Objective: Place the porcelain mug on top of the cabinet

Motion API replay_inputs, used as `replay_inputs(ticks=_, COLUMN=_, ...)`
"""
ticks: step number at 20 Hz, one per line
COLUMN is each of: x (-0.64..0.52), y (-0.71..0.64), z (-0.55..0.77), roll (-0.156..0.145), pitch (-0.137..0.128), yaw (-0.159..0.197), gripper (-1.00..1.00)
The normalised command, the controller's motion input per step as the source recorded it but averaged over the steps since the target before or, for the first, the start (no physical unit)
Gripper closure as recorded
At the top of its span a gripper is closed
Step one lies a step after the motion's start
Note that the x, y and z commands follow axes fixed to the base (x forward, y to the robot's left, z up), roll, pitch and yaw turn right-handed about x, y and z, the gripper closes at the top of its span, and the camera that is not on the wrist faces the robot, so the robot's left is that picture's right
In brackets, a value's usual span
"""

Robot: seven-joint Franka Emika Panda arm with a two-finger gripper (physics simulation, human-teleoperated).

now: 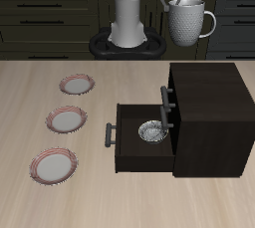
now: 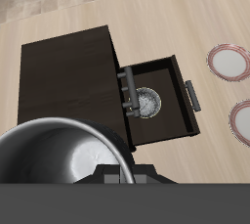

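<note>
Porcelain mug (image 1: 187,22) up in the air, hanging just under the gripper (image 1: 171,0), rim uppermost, loop handle turned to the side away from the arm. Gripper fingers visible at the mug's rim, closed on it. In the wrist view, mug (image 2: 61,155) right against the camera, its shiny interior filling much of the frame.

Mug held above and behind the cabinet (image 1: 209,103), over the back part of the table (image 1: 40,93), well clear of the cabinet's flat dark top. Nothing lying on that top.

Drawer (image 1: 134,137) pulled out toward the plates, a small patterned bowl (image 1: 151,130) inside it. Grey bar handles on the drawer front and on the cabinet face above it.

Three pink-rimmed plates (image 1: 66,120) in a row on the table beside the open drawer, apart from the cabinet.
</note>
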Motion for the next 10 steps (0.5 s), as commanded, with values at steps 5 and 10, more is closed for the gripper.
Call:
replay_inputs(ticks=5, x=0.37, y=0.12, z=0.02, roll=-0.021, pitch=0.049, yaw=-0.026, gripper=1.0)
replay_inputs(ticks=10, x=0.25, y=0.13, z=-0.03, roll=0.0, pitch=0.034, yaw=0.013, gripper=1.0)
